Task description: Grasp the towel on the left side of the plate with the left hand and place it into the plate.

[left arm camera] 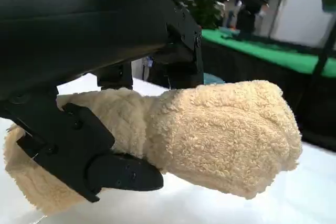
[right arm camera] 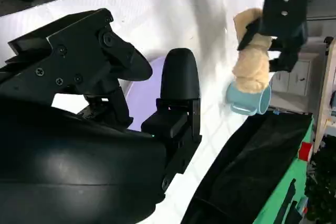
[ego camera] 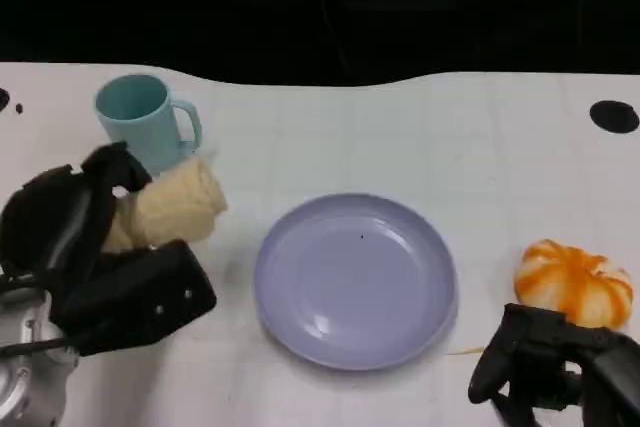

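A rolled cream towel [ego camera: 175,203] sits in the grip of my left hand [ego camera: 105,267], left of the lavender plate [ego camera: 355,279] and just in front of a teal mug. Up close in the left wrist view, black fingers [left arm camera: 118,172] wrap the towel [left arm camera: 226,135] from both sides, and its free end sticks out past them. From the right wrist view I see the left hand [right arm camera: 283,11] holding the towel [right arm camera: 251,64] beside the mug. My right hand [ego camera: 555,362] hovers at the table's near right with nothing in it [right arm camera: 136,93], its fingers apart.
The teal mug [ego camera: 142,119] stands behind the towel at the back left. An orange and white pumpkin-like object [ego camera: 575,282] lies right of the plate, just beyond my right hand. The white table [ego camera: 400,137] ends at a dark far edge.
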Action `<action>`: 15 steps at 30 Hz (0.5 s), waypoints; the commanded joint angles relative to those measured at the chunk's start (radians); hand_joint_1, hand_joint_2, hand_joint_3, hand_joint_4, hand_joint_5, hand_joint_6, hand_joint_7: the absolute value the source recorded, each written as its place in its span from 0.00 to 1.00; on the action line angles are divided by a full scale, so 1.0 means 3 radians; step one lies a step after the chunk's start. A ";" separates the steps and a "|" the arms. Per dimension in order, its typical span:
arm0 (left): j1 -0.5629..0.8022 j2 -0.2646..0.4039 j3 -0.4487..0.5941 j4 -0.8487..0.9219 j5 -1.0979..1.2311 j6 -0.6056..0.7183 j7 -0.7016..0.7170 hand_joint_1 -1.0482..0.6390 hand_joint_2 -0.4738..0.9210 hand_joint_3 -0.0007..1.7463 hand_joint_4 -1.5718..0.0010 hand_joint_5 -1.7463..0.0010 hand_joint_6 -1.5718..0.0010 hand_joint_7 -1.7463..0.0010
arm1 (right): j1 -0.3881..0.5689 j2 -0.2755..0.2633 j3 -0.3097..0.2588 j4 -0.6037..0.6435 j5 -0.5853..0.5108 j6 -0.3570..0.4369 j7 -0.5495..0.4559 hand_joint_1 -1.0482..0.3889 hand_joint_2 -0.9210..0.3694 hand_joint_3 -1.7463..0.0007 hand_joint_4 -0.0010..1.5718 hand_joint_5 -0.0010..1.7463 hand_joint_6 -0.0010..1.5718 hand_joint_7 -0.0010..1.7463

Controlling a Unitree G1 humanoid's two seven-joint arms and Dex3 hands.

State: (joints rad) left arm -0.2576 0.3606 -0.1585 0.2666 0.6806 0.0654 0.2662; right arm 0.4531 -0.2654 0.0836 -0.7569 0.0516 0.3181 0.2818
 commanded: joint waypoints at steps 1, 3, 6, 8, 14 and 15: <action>0.0082 0.0072 -0.0041 -0.0265 0.0044 -0.0180 0.0073 0.51 0.67 0.66 0.40 0.00 0.56 0.00 | 0.0000 -0.0004 0.0014 -0.0032 0.0017 0.0026 -0.0014 0.67 0.23 0.42 0.46 0.98 0.42 0.79; 0.0092 0.0069 -0.0088 -0.0378 0.0059 -0.0272 0.0040 0.51 0.64 0.70 0.40 0.00 0.57 0.00 | -0.0001 0.0000 0.0015 -0.0041 0.0029 0.0044 -0.0016 0.68 0.23 0.42 0.46 0.98 0.42 0.79; 0.0107 0.0056 -0.0133 -0.0511 -0.0032 -0.0474 -0.0068 0.52 0.62 0.73 0.40 0.00 0.57 0.00 | -0.0001 -0.0004 0.0018 -0.0064 0.0038 0.0085 -0.0018 0.68 0.23 0.42 0.45 0.99 0.42 0.79; 0.0130 0.0013 -0.0173 -0.0636 -0.0093 -0.0527 -0.0179 0.52 0.61 0.74 0.40 0.00 0.56 0.00 | 0.0003 -0.0006 0.0023 -0.0068 0.0028 0.0080 -0.0021 0.69 0.23 0.41 0.45 0.99 0.41 0.80; 0.0194 -0.0086 -0.0342 -0.0954 -0.0076 -0.0578 -0.0407 0.51 0.60 0.74 0.40 0.00 0.55 0.00 | -0.0011 -0.0028 0.0024 -0.0088 0.0014 0.0114 -0.0014 0.69 0.24 0.40 0.45 0.99 0.41 0.80; 0.0185 -0.0097 -0.0365 -0.0942 -0.0058 -0.0614 -0.0392 0.51 0.60 0.74 0.41 0.00 0.55 0.00 | -0.0015 -0.0027 0.0019 -0.0081 0.0018 0.0112 -0.0012 0.69 0.24 0.40 0.45 0.99 0.41 0.80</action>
State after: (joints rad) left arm -0.2093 0.3326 -0.2543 -0.0009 0.6558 -0.0967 0.1556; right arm 0.4509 -0.2658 0.0959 -0.7724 0.0520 0.3449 0.2791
